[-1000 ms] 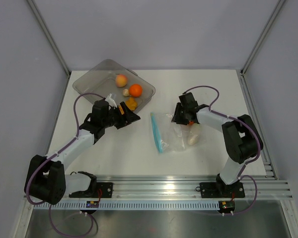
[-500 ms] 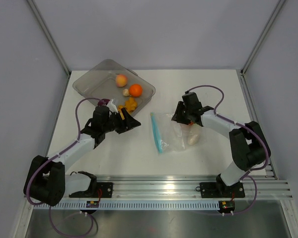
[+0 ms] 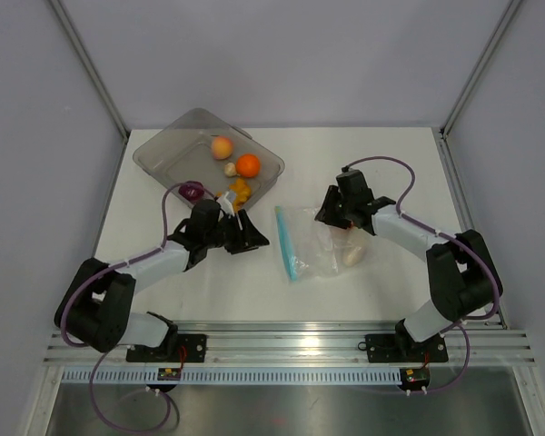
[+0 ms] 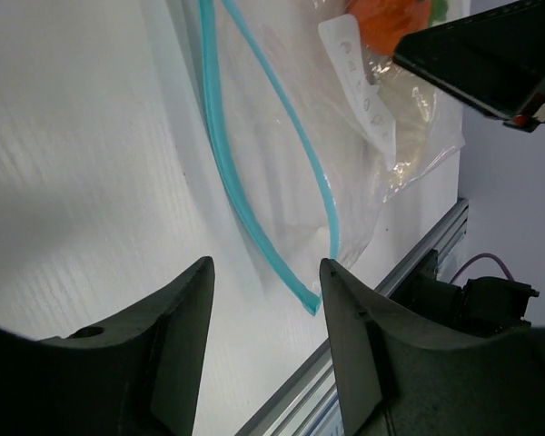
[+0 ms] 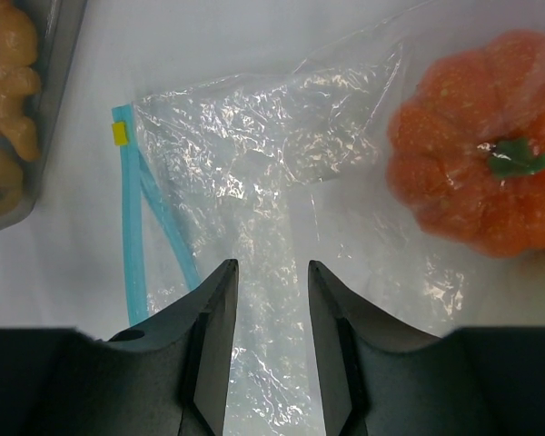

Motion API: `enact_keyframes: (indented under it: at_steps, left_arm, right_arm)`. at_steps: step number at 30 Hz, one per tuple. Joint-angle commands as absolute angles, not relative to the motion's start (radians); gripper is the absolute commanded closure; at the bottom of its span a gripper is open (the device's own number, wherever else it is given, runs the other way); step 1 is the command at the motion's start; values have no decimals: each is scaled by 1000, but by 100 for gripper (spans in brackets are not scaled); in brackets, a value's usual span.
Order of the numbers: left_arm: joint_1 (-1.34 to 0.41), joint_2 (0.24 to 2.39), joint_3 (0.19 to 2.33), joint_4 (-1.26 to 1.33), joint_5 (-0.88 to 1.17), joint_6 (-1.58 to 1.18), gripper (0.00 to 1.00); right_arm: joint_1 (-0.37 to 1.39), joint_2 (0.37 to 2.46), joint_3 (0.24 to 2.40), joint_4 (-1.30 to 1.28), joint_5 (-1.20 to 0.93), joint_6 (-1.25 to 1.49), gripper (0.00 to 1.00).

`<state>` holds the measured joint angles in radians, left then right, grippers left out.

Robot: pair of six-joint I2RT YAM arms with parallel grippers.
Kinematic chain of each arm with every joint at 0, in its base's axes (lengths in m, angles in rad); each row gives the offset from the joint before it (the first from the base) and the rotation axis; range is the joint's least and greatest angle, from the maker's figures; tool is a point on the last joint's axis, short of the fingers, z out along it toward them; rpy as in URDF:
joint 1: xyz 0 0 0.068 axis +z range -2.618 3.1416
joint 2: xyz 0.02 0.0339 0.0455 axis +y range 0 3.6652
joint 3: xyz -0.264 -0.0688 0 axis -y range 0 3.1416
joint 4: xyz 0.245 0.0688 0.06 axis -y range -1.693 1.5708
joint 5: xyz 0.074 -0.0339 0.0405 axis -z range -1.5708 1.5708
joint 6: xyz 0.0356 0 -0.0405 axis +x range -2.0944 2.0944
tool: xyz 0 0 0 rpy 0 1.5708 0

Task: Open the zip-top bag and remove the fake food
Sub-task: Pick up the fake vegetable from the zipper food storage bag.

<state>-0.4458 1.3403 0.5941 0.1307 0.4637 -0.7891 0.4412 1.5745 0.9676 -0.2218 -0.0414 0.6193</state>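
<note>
The clear zip-top bag (image 3: 316, 242) lies flat right of centre, its teal zip strip (image 3: 286, 242) on the left side and parted in the left wrist view (image 4: 220, 154). Inside show a white radish-like piece (image 3: 352, 256) and an orange pumpkin (image 5: 477, 186). My left gripper (image 3: 252, 238) is open and empty, low over the table just left of the strip (image 4: 265, 272). My right gripper (image 3: 331, 214) is open over the bag's far part (image 5: 272, 272), with plastic below the fingers. Peach (image 3: 222, 146), orange ball (image 3: 247, 164), beige piece (image 3: 229, 169), yellow-orange bits (image 3: 240, 189) and purple piece (image 3: 191, 191) lie in the tray.
The grey translucent tray (image 3: 168, 150) stands at the back left. A yellow slider (image 5: 119, 133) sits at the end of the zip strip. The aluminium rail (image 3: 291, 338) runs along the near edge. The enclosure walls stand close on both sides.
My left gripper has swung right from the tray's front edge to the bag's zip strip, uncovering the purple piece in the tray. My right gripper has shifted only slightly.
</note>
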Motion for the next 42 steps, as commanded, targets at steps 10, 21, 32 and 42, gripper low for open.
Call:
enact_keyframes:
  at_steps: [10,21,32,42]
  left_arm:
    - [-557,1505,666,219,414,-795,52]
    - [-591,1640,742,218,428,-793,52]
    - [-600,1715,785,276,477,-819,55]
    - [-600,1753,830,310,505,-819,55]
  right_arm:
    - [437,1467,943,-204,37,624,55]
    - [436,1424,933,-222,75,620,54]
    - [434,1411,942,-270,176,624,54]
    - [394,1381,913,-272,276,635,56]
